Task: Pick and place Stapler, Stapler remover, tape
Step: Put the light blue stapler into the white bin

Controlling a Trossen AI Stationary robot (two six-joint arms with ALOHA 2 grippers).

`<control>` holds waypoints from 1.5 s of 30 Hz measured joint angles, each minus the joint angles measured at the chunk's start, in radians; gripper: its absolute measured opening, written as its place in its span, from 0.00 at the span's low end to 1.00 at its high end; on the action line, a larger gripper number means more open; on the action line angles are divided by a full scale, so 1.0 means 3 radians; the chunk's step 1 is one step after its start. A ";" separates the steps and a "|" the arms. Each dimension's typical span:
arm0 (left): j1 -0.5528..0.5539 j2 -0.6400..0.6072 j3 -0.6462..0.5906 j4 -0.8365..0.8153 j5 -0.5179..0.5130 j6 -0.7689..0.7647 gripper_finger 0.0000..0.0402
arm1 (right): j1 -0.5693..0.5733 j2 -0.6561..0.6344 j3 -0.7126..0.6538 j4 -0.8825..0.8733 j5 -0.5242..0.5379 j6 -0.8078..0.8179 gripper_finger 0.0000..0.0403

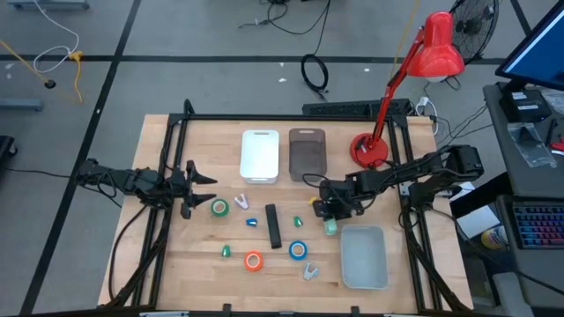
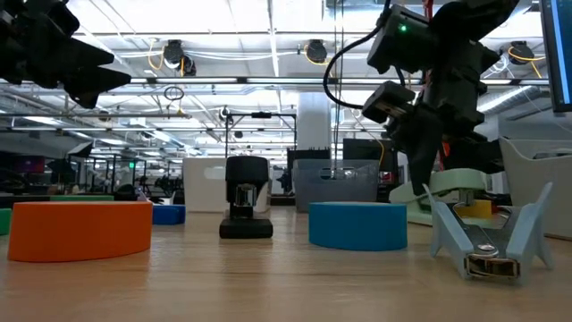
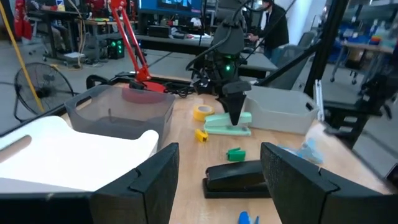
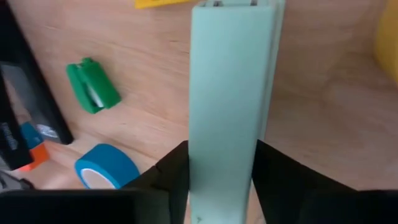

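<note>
Two arms over wooden table [image 1: 176, 264]; right gripper [image 1: 330, 217] down at pale green stapler [image 4: 227, 106], fingers [image 4: 171, 177] closed against both its sides, stapler beside pale bin [image 1: 364, 256]; left gripper [image 1: 196, 187] hovers near table's left edge, fingers [image 3: 152, 180] spread wide, holding nothing; black stapler [image 1: 274, 225] mid-table; green tape [image 1: 219, 208] just beside left gripper; orange tape [image 1: 254, 261] and blue tape [image 1: 298, 250] nearer front edge; yellow tape [image 3: 202, 112] behind green stapler; grey staple remover [image 1: 309, 270] near blue tape.

The mint stapler [image 4: 227, 106] is cut off at both ends in the right wrist view; the yellow tape [image 4: 387, 31] is cropped there.
</note>
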 joint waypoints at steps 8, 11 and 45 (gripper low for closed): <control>0.0000 0.0000 0.0000 0.0002 0.0000 -0.0769 0.57 | 0.0000 0.0000 0.0000 -0.0005 -0.0006 -0.0008 0.31; 0.0000 0.0000 -0.0001 0.0001 0.0000 -0.1062 0.57 | 0.0000 -0.0033 -0.0001 -0.0009 -0.0014 -0.0003 0.31; 0.0001 0.0887 0.0000 0.1809 -0.0648 -0.1702 0.57 | -0.0032 -0.0505 0.0305 0.1128 0.1260 -0.1233 0.31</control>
